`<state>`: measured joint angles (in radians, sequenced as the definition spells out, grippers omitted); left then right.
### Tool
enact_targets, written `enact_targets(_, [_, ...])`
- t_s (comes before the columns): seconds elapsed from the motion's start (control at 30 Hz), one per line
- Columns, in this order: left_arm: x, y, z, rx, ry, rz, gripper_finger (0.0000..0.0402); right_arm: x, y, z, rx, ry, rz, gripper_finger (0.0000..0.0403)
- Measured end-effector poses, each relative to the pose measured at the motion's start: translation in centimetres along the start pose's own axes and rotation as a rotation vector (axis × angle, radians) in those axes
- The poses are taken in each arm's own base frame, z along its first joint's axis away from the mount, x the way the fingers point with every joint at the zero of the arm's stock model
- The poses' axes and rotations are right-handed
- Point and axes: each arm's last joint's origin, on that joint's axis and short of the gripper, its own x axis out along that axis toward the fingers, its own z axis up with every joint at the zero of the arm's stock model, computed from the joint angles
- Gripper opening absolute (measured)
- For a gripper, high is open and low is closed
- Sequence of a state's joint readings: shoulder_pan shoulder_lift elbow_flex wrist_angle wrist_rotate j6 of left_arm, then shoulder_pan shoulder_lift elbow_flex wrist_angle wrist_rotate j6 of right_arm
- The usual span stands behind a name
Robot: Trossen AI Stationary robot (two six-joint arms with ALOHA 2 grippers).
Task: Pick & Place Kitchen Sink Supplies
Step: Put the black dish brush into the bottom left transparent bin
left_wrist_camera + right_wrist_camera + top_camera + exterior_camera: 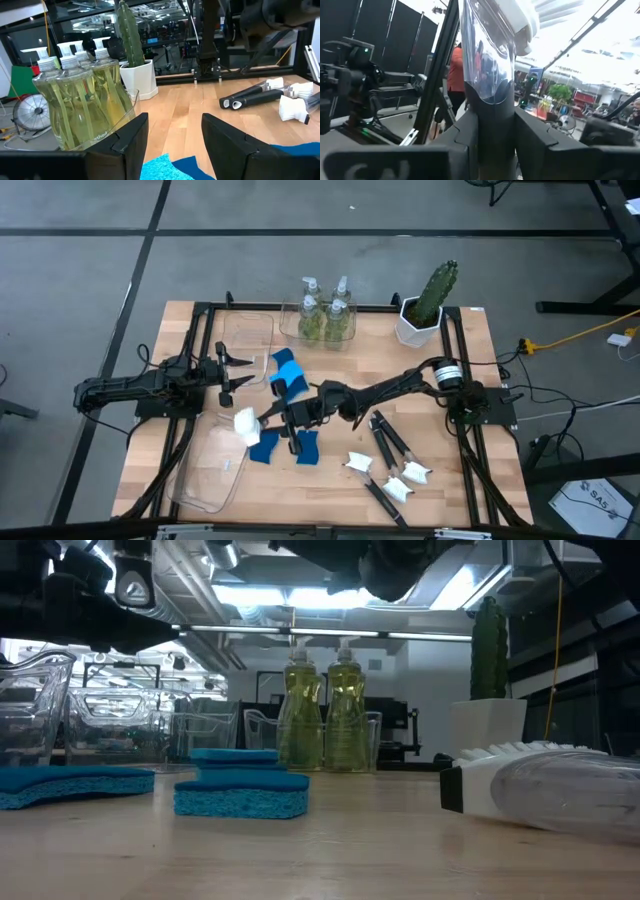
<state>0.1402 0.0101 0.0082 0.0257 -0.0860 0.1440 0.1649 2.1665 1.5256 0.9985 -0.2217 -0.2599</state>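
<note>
While lifted, brush [487, 75] within right gripper [495, 132].

Bright ceiling lights [300, 595] glare overhead in the low view; the dish brush [545, 790] nearest that camera is blurred.

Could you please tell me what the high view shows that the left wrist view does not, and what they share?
Only the high view shows the right gripper shut on a dish brush, and the clear bins on the table's left side. Only the left wrist view shows the room behind the table. Both show the soap bottles, the cactus, loose brushes and the open left gripper.
</note>
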Motion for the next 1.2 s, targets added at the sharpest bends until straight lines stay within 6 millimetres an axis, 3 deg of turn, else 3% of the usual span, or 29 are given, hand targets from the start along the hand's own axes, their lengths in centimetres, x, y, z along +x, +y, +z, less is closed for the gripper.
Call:
enact_targets(0.4, [0.0, 0.0, 0.0, 0.000, 0.000, 0.000, 0.0180, 0.1, 0.6, 0.0, 0.113, -0.002, 0.087, 0.0096])
enact_targets(0.63, [0.0, 0.1, 0.5, 0.040, -0.047, 0.005, 0.0179, -0.8, -3.0, -0.9, 0.133, 0.020, 0.035, 0.0096])
enact_targets(0.87, [-0.2, 0.0, 1.7, -0.191, -0.178, -0.087, 0.0178, -2.4, -7.7, -2.0, 0.203, 0.042, -0.011, 0.0097])
enact_targets(1.2, [0.0, -0.3, 1.4, -0.279, -0.140, -0.172, 0.0179, -2.9, -9.0, -2.4, 0.083, 0.088, -0.121, 0.0097])
